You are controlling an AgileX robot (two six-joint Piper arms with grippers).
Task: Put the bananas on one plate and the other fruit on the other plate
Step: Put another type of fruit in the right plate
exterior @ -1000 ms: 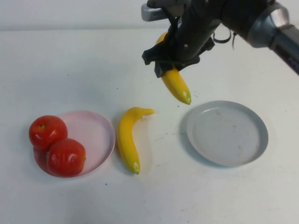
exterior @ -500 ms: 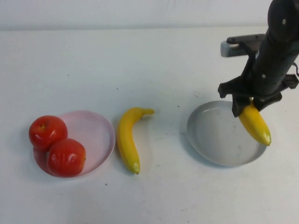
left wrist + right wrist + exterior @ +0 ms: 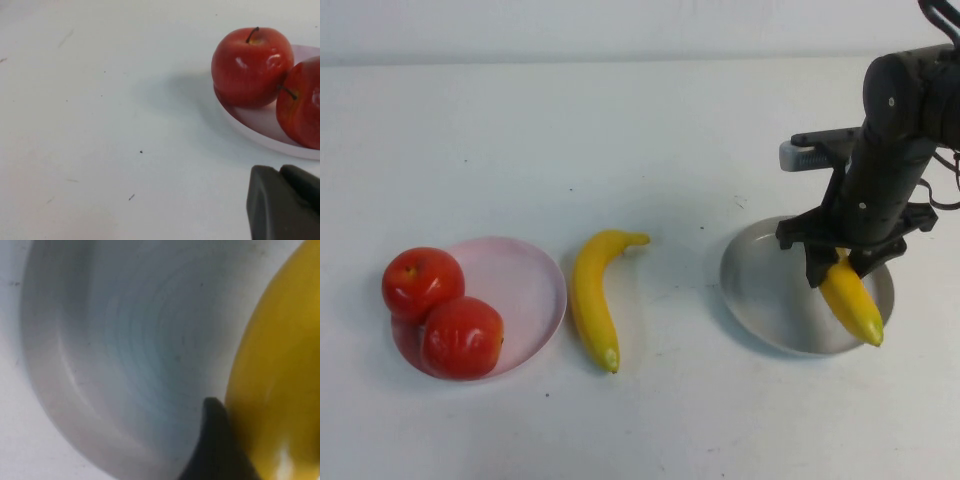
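Observation:
My right gripper is shut on a yellow banana and holds it low over the right side of the grey-blue plate. The right wrist view shows the banana against one finger, with the plate just beneath. A second banana lies on the table between the plates. Two red apples sit on the left part of the pale pink plate. My left gripper is out of the high view; its wrist view shows the apples on the pink plate just beyond its shut fingers.
The white table stretches bare behind both plates and along the front edge. The right arm stands upright over the grey-blue plate's far right rim.
My right gripper carried the banana from above the table's middle rightward to the grey-blue plate and lowered it close to the plate. The other banana, apples and plates stayed put.

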